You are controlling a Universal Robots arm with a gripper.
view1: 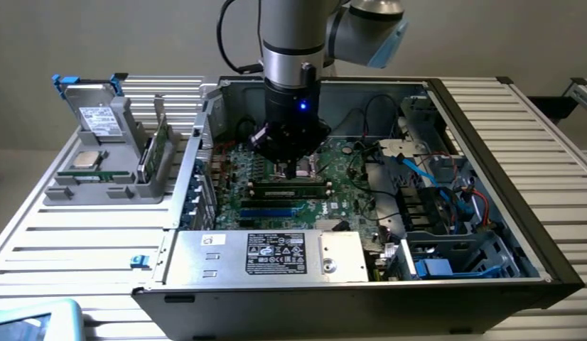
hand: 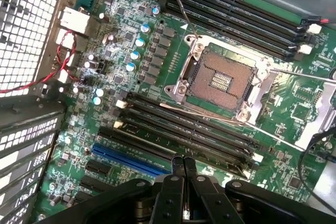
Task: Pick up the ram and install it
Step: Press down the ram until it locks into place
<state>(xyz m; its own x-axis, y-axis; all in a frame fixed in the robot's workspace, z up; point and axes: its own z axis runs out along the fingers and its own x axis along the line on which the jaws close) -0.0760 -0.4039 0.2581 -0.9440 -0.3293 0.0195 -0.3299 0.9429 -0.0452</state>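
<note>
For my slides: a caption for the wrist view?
Gripper, fingers together, above the motherboard's black memory slots, beside the empty processor socket.

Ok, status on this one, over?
Fingers shut, nothing seen between them. Gripper low over the slots beside the socket. A ram stands in the holder, outside the case.
</note>
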